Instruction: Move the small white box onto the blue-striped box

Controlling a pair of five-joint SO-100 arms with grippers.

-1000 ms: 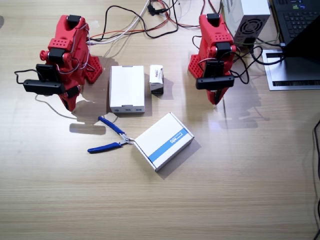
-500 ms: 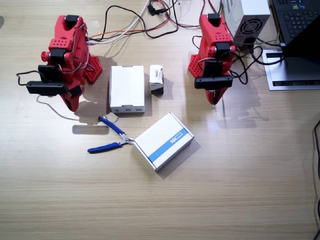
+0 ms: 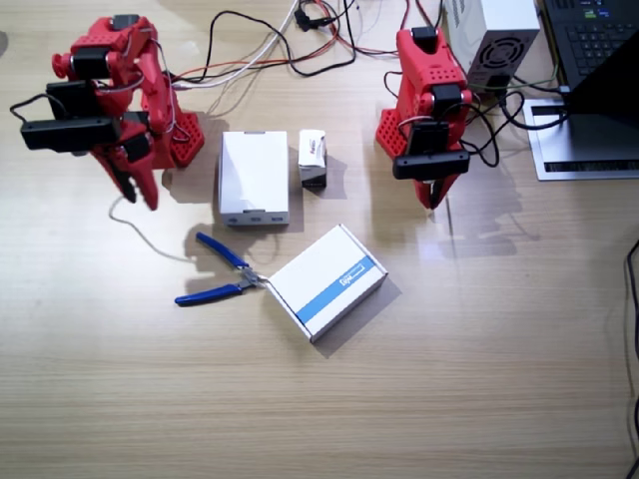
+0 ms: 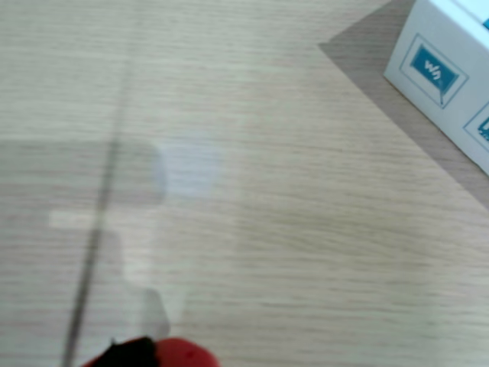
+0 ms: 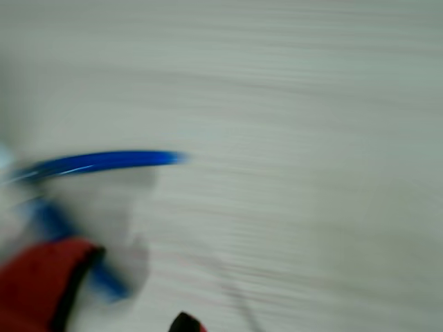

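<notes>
Two arms flank the work, and I read the layout from the left edge across. At the upper left my right arm (image 3: 120, 100) is raised over bare wood, its right gripper (image 3: 140, 192) pointing down with nothing in it; whether the jaws are apart I cannot tell, and the blurred wrist view (image 5: 104, 160) shows only a blue handle. Just below centre-left the blue pliers (image 3: 222, 276) lie with their nose touching the blue-striped box (image 3: 329, 281), which sits angled at lower centre with its top bare, so it looks ready to receive something. Above it the plain white box (image 3: 253, 178) lies flat, and just beside its right edge is the small white box (image 3: 314, 157), not yet moved. Right of that, in the upper middle, my left arm (image 3: 431, 80) hangs its left gripper (image 3: 433, 195) tip-down, empty, jaws apparently together. I judge either arm could reach in; the left gripper stands nearer.
</notes>
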